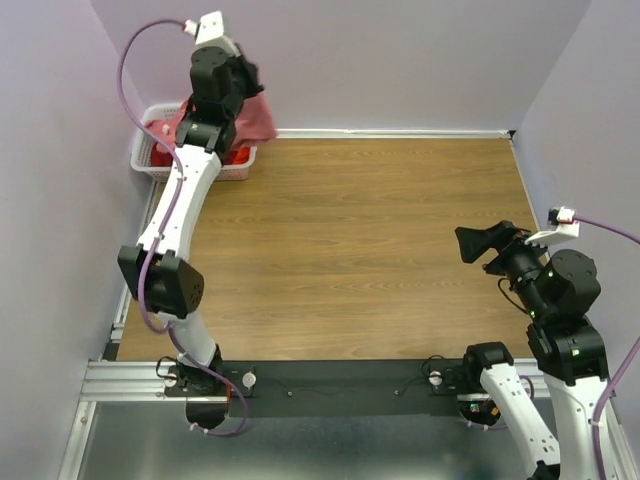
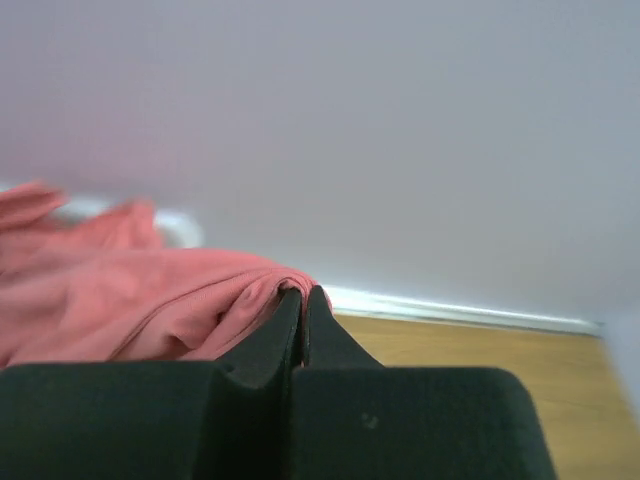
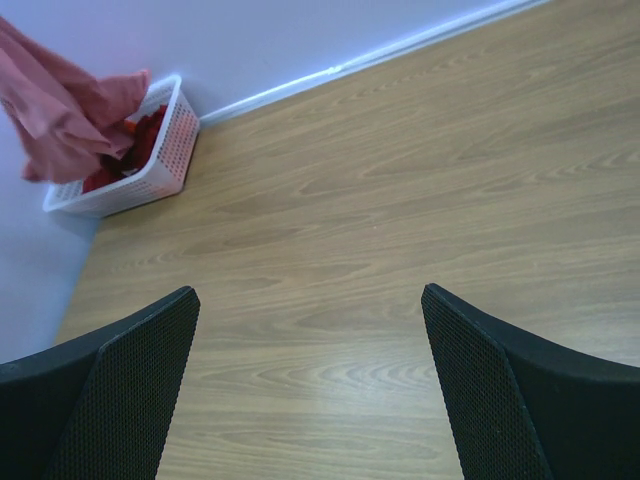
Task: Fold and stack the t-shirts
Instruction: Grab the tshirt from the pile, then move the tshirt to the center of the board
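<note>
T-shirt [image 2: 130, 300], salmon-pink, is lifted at the desk's [image 1: 350, 250] far-left corner, hanging over the white basket [image 3: 185, 130]. Dark red t-shirt [image 3: 135, 140] sits inside basket. Left tool [image 2: 303, 292] clamped on pink cloth. Right tool [image 3: 308, 292] fingers apart, near-right, well away.

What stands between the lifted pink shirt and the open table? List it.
Nothing visible. The left gripper, jaws shut on the salmon-pink shirt, holds it over the white basket; the wooden table beside it is bare, and the right gripper sits open at the far right.
</note>
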